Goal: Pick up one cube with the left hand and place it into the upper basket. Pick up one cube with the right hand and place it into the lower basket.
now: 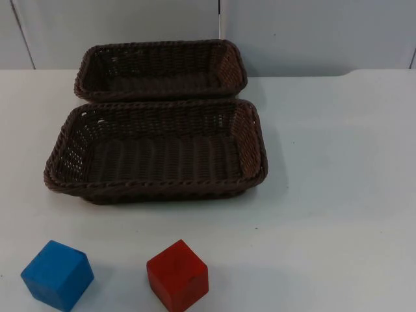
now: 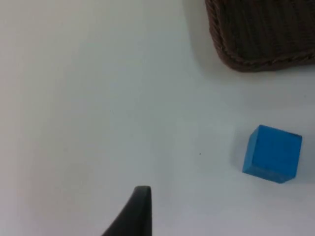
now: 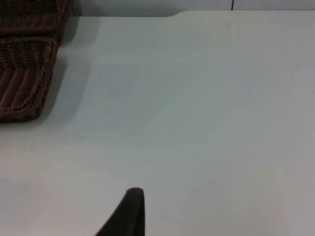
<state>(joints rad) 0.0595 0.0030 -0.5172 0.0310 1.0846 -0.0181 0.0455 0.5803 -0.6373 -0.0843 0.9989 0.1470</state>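
1. You see two dark woven baskets sitting one behind the other on the white worktop [image 1: 338, 162], the upper basket [image 1: 162, 47] against the grey partition wall and the lower basket [image 1: 250, 140] touching its near rim; both are open and hold nothing, set where either arm can drop a cube in from above

2. You find the blue cube [image 1: 57, 274] near the front edge on the left arm's side, well apart from the lower basket, and the red cube [image 1: 177, 275] beside it toward the middle, with a gap between the two; by that layout you would judge blue as the left arm's pick and red as the right's

3. Your left end effector [image 2: 140, 209] hangs over bare worktop, one black fingertip in its wrist view, with the blue cube off to one side and a corner of the lower basket beyond; you cannot tell whether it is released or clenched, but nothing is seen in it

4. Your right end effector [image 3: 130, 209] waits over bare worktop, the ends of both baskets at the edge of its wrist view; again you cannot tell its state, and nothing is seen in it

5. You would judge the task at its start: both cubes rest on the worktop, neither basket filled, and the left arm's first call is to centre over the blue cube before descending
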